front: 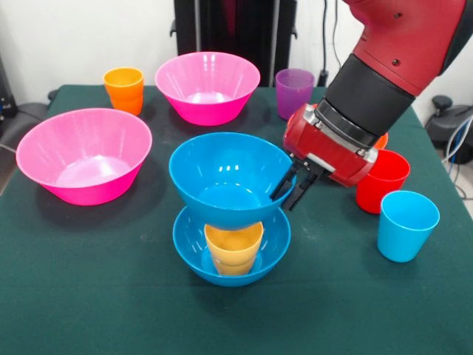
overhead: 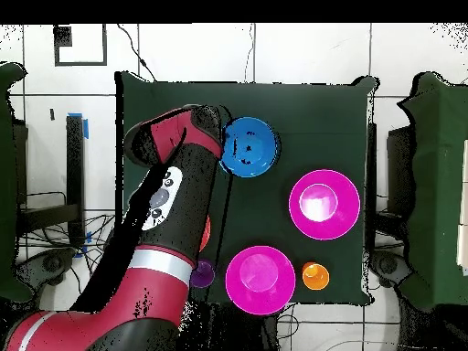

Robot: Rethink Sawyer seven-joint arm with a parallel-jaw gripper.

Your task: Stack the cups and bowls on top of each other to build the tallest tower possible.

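Observation:
The tower stands at the table's middle: a lower blue bowl [front: 194, 248] holds a yellow cup [front: 233, 248], and an upper blue bowl [front: 222, 174] sits on that cup. My gripper [front: 290, 191] is at the upper bowl's right rim, with its dark fingers [front: 281, 189] closed on the rim. In the overhead view the upper blue bowl [overhead: 251, 146] shows beside the arm, which hides the gripper. A light blue cup [front: 406, 225] and a red cup [front: 384, 181] stand upright right of the tower.
Two pink bowls [front: 83, 155] [front: 208, 85] stand left and behind. An orange cup [front: 124, 89] and a purple cup [front: 294, 92] are at the back. A sliver of the orange-red bowl [front: 381, 140] shows behind the arm.

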